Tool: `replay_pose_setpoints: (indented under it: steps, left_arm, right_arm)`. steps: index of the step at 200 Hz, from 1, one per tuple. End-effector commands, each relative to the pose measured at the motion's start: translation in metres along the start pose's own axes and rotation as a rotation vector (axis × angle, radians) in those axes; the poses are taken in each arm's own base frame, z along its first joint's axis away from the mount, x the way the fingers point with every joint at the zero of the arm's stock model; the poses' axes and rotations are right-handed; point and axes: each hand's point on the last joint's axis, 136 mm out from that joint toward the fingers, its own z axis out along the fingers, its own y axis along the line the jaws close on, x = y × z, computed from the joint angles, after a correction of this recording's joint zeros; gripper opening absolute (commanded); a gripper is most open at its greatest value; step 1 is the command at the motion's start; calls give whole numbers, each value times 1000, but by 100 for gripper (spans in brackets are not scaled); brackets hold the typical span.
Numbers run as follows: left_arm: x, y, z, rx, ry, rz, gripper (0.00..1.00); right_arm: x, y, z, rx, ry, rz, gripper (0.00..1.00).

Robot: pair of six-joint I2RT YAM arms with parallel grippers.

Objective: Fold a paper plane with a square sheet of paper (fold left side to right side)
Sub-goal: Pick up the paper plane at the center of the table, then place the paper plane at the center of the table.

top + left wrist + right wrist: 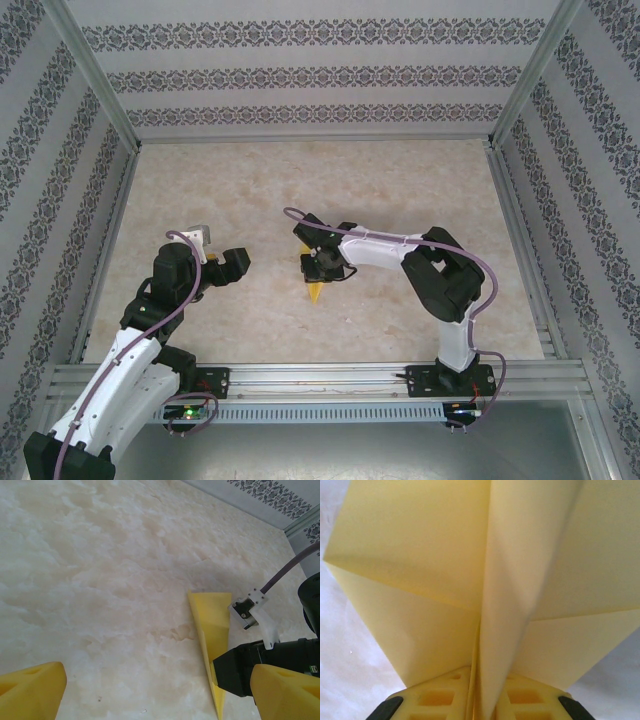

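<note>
On the centre fold of the paper plane we have the right gripper clamped; left of the plane, our left gripper stands wide open.

L fingers wide apart; R fingers seem pinched.

One paper plane — two arms

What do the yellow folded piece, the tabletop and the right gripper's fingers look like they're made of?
The paper plane: thin matte yellow paper; sharp creases, flat layered flaps.
The table: smooth beige top with marble-like veining, possibly laminate or stone; can't tell.
The right gripper's fingers: matte yellow plastic, it seems, with moulded square pockets.
</note>
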Motion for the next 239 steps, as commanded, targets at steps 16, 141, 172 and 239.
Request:
replay_pose_setpoints:
  steps: [16, 141, 172, 239]
  left_arm:
    - [6, 11, -1, -37, 12, 11, 95]
    - [-14, -3, -12, -5, -32, 67, 99]
    - [-22, -31, -18, 141, -67, 122, 100]
    - [-24, -57, -27, 288, -85, 173, 100]
  right_arm:
    - [2, -3, 5, 44, 10, 4, 13]
    - [-31, -23, -77, 113, -108, -64, 0]
    - [-59, -48, -89, 135, -120, -38, 0]
    - [-119, -106, -82, 203, -58, 18, 0]
